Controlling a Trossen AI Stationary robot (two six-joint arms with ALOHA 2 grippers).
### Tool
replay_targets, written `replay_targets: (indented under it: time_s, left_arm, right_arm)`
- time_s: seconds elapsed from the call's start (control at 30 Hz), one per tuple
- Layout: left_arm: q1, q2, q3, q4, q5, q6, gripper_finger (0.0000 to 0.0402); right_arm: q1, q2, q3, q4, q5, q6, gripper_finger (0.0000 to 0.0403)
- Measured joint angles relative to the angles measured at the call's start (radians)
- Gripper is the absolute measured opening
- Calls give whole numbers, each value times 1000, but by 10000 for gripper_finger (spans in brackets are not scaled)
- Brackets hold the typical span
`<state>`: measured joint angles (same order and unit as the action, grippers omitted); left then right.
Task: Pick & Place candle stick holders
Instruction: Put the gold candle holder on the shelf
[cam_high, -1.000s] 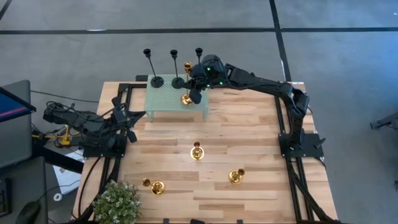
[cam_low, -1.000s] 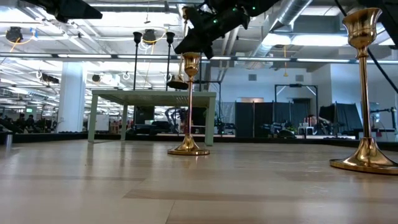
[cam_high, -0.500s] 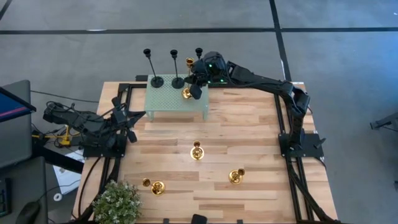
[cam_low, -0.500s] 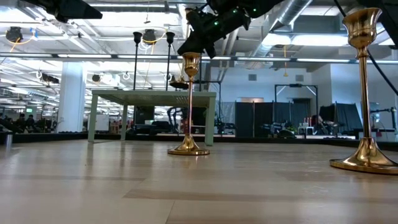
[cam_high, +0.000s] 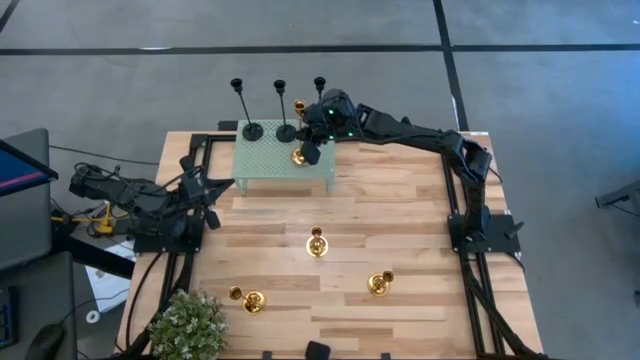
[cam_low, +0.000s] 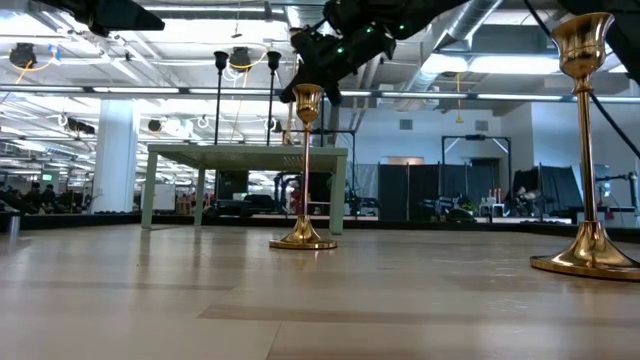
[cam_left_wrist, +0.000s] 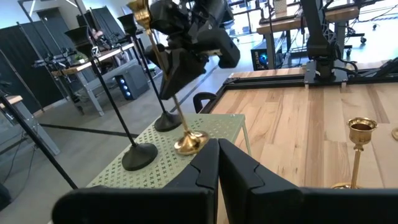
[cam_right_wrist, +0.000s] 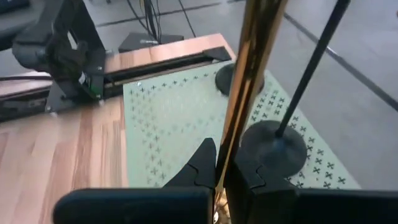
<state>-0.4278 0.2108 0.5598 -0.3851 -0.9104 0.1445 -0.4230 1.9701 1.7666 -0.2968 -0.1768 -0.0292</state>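
A gold candle stick holder (cam_high: 298, 155) is in my right gripper (cam_high: 308, 138), over the right part of the green perforated stand (cam_high: 262, 162) at the table's far side. Three tall black holders stand on the stand; two bases (cam_high: 252, 131) (cam_high: 287, 132) show, and the third holder (cam_high: 320, 84) is partly behind the gripper. Three more gold holders (cam_high: 317, 243) (cam_high: 380, 283) (cam_high: 248, 298) stand on their round bases on the wood. My left gripper (cam_high: 205, 195) is shut and empty at the table's left edge. My right gripper pinches the gold holder's thin stem (cam_right_wrist: 241, 118) between its two fingers, which lie across it and slant down from the far right. The holder is tilted, cup (cam_left_wrist: 140, 9) up and round base (cam_left_wrist: 189, 142) right at the stand's top. Whether the base touches it, I cannot tell.
The stand's near left part is bare. Black frame rails (cam_high: 455, 200) run along both sides of the table. A potted plant (cam_high: 188, 325) sits at the near left corner.
My right gripper has shifted slightly toward the table's left over the stand, still shut on the gold holder, which stays tilted with its base close to the stand's top.
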Motion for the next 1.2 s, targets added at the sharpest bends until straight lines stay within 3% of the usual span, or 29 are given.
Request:
replay_targets:
  time_s: [1.2]
  left_arm:
    - [0, 1, 0, 0, -1, 0, 10]
  right_arm:
    - [-16, -1, -4, -7, 26, -7, 1]
